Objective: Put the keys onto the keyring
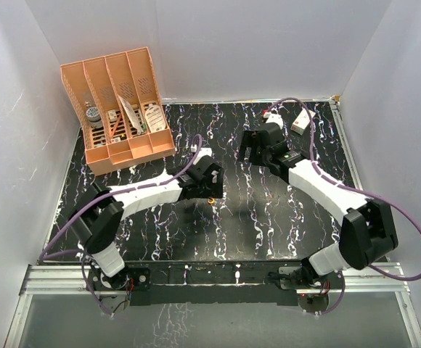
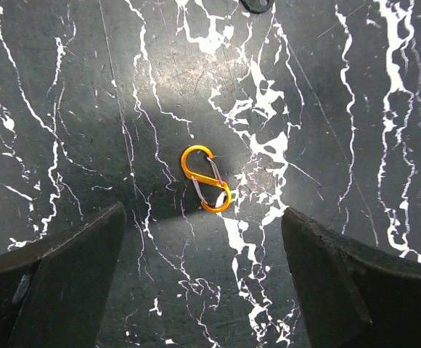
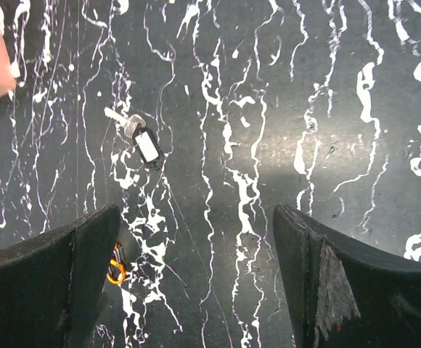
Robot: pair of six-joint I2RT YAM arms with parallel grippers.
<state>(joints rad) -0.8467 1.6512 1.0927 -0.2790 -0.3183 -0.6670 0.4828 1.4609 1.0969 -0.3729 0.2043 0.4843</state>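
Observation:
The keyring [image 2: 206, 178] is a small orange S-shaped clip lying flat on the black marbled table [image 2: 341, 109]. My left gripper [image 2: 203, 214] hovers over it, open, with the clip just ahead of the gap between the fingers. In the top view the keyring [image 1: 211, 199] shows just beyond the left gripper [image 1: 212, 187]. The keys [image 3: 139, 138], a silvery key on a dark tag with a white label, lie on the table ahead and to the left of my open right gripper [image 3: 196, 212]. The keyring [image 3: 115, 270] also peeks out beside the right gripper's left finger. Neither gripper holds anything.
A large orange slotted organizer [image 1: 116, 109] with odds and ends stands at the back left. A white box with a red mark [image 1: 300, 123] lies at the back right, behind the right gripper [image 1: 250, 151]. White walls close in three sides.

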